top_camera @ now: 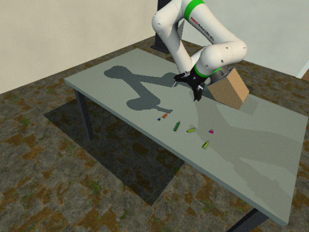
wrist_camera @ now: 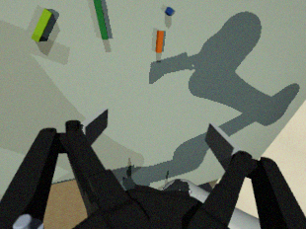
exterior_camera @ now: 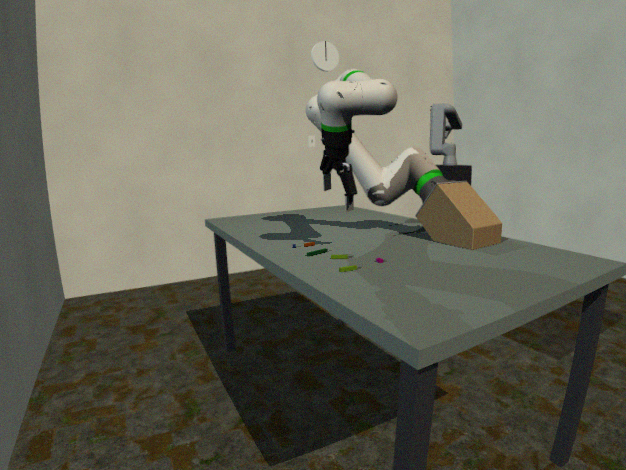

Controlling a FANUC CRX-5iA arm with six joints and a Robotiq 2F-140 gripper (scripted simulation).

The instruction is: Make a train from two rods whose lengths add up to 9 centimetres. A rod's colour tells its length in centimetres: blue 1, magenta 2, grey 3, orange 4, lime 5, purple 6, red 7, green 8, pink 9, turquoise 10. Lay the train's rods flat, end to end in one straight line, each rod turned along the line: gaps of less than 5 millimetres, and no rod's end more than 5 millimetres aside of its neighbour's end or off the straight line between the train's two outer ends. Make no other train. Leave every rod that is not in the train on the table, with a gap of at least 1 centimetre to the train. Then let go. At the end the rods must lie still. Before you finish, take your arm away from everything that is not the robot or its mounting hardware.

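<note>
Top view: jaws (top_camera: pixel 185 93) (exterior_camera: pixel 338 198), mine, wide open, empty. Orange rod (top_camera: pixel 165 115) (exterior_camera: pixel 309 244) (wrist_camera: pixel 160 41): on tabletop (top_camera: pixel 124 57) (exterior_camera: pixel 505 263) (wrist_camera: pixel 123 87), seven o'clock from them; probably light, stiff; best gripped mid-length, across its long sides.

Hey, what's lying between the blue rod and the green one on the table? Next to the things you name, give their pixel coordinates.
The orange rod (top_camera: pixel 165 115) (exterior_camera: pixel 309 244) (wrist_camera: pixel 160 41) lies between them, as the top view shows.

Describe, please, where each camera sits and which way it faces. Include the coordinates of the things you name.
Top: high beyond the table's (top_camera: pixel 99 82) (exterior_camera: pixel 455 283) long edge, looking down across it; arm and fingers (top_camera: pixel 185 93) (exterior_camera: pixel 337 197) show.
Exterior: lower, off a table corner, looking along it; arm and fingers again.
Wrist: on the arm's end, looking past the fingers at the table.
Top and exterior share all six rods.
</note>
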